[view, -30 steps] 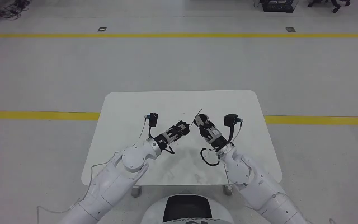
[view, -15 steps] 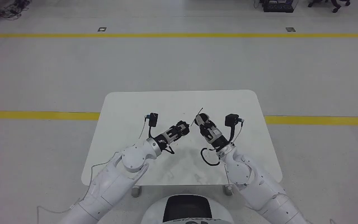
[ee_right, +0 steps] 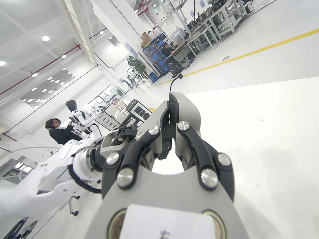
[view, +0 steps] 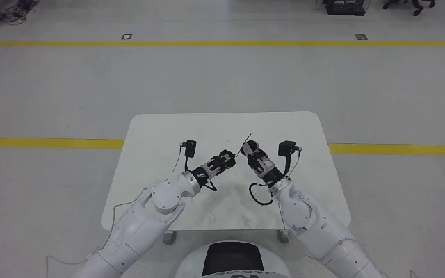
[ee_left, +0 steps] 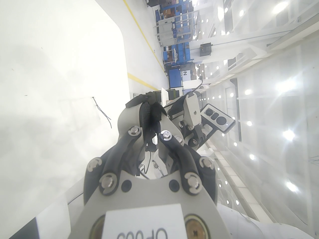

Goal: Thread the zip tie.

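A: R gripper (ee_right: 172, 101), what's it got?
B: Fingers clamped on the zip tie (ee_right: 171, 89); black strip pokes out past the tips; small head at its far end, up in the air.
A: Where's that vs the table (view: 174, 132)?
B: Over mid-table, held above it, not touching; from the top cam the strip slants away from the robot, out of the R tips.
A: L gripper (ee_left: 147, 101)?
B: Fingers pressed together as well; black pads meet; can't tell if anything's pinched between them.
A: The two relative to each other?
B: Tips face each other, near, w/ a small gap; L one sits a bit closer to the robot; zip tie's on the R side of that gap.
A: Does the strip reach the L gripper?
B: Can't tell; too thin from the top cam.
A: Anything else?
B: Thin dark line (ee_left: 101, 110) on the tabletop in the L wrist cam; can't tell what it is.
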